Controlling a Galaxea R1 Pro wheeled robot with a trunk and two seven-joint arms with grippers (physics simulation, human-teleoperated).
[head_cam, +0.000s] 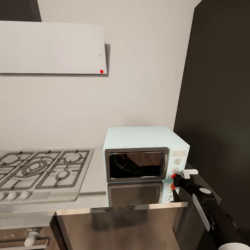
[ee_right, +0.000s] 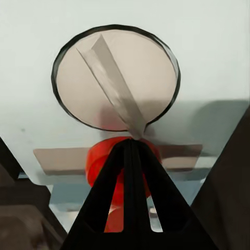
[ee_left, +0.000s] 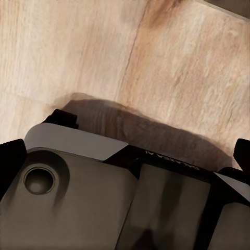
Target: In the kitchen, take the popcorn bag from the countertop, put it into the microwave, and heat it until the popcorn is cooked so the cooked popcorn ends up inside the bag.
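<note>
Microwave (head_cam: 146, 156) sits on the counter (head_cam: 121, 208) right of the gas hob (head_cam: 41, 170), door shut. My right claw (head_cam: 174, 178) has its fingers together, tip on the red button (ee_right: 112, 159) below the lower knob (ee_right: 115, 83). Looks like the start-heating step; next I'd press straight in without bumping the knob. Popcorn bag: can't make it out through the dark glass. Left claw's state I can't tell; its camera faces the wood floor (ee_left: 172, 62). No readable writing on the panel.
</note>
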